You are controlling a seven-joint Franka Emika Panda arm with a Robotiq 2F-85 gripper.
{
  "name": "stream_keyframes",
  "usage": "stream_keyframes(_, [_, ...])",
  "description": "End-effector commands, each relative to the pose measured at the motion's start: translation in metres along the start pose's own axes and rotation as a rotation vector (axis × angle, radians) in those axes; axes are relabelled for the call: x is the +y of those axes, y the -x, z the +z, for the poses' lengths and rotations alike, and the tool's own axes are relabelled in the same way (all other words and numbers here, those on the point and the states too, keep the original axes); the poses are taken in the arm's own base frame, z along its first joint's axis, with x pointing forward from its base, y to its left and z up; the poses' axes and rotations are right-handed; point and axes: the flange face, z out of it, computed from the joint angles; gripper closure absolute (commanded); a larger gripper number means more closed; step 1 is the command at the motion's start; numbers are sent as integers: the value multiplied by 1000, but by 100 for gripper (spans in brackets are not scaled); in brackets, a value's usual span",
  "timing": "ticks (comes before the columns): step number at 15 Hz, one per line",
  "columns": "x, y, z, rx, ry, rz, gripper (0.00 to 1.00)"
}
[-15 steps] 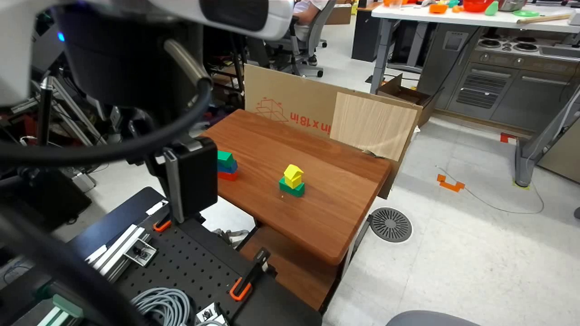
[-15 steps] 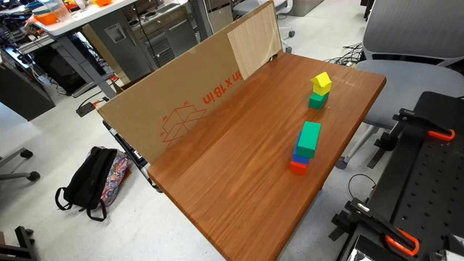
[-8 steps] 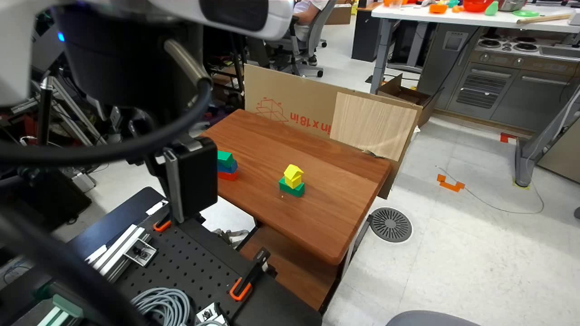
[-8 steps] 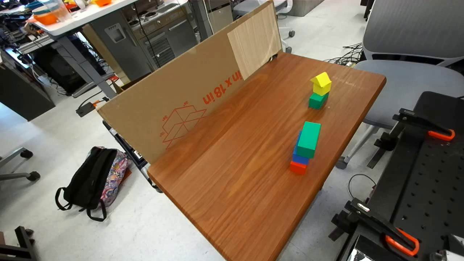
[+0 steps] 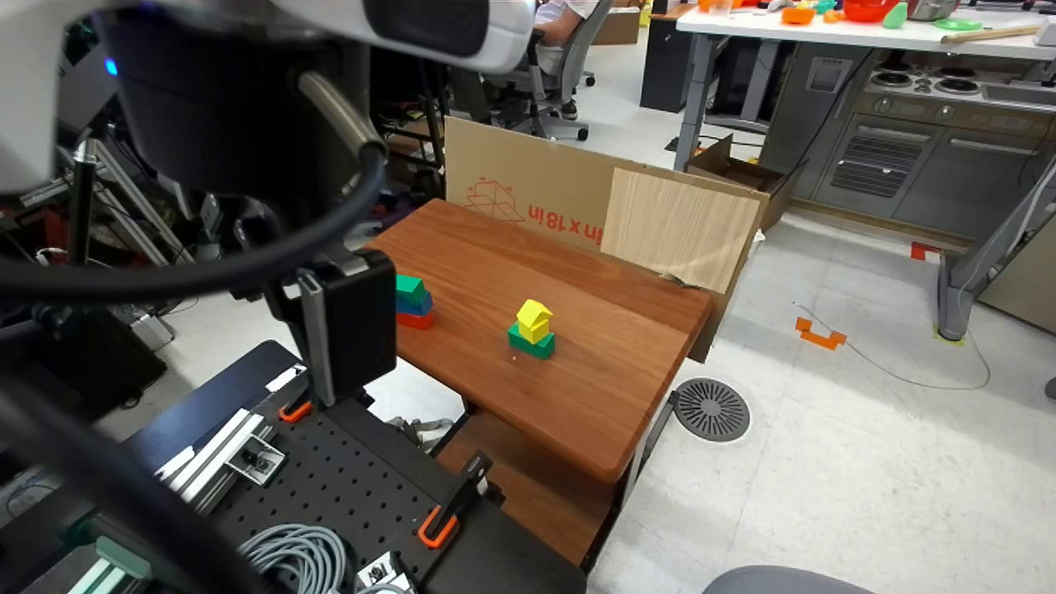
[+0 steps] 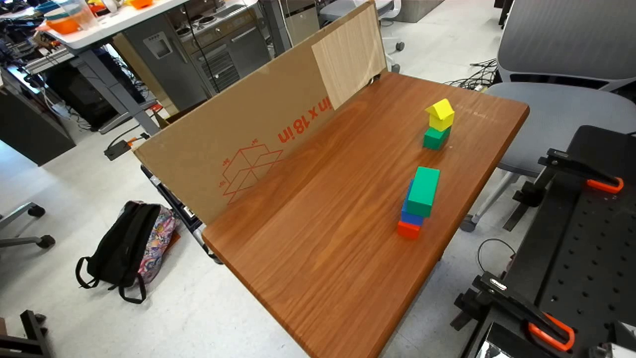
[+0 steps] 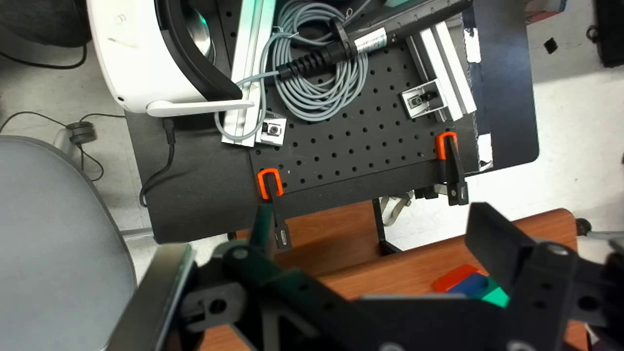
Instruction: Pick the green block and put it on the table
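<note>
Presently: one hand (image 7: 331,229), fingers wide apart. One green block (image 6: 423,191), topmost, on a blue block (image 6: 412,218) over a red block (image 6: 408,230) on the tabletop (image 6: 318,258), well away from the hand. My wrist view places it past one finger, partly covered; in an exterior view I find the green block (image 5: 410,289) partly behind the hand.

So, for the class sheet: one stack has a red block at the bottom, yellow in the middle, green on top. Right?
Not yellow: in both exterior views a blue block sits between the red block below and the green block on top.
</note>
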Motion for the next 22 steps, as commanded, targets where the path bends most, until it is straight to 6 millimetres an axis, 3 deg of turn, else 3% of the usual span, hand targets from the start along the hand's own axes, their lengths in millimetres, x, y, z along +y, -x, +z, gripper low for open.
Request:
stream_keyframes(1, [0, 0, -1, -1, 0, 0, 0])
stream_keyframes(14, [0, 0, -1, -1, 0, 0, 0])
stream_keyframes(18, [-12, -14, 5, 46, 7, 11, 0])
stream_keyframes(22, [-40, -41, 25, 147, 56, 5, 0])
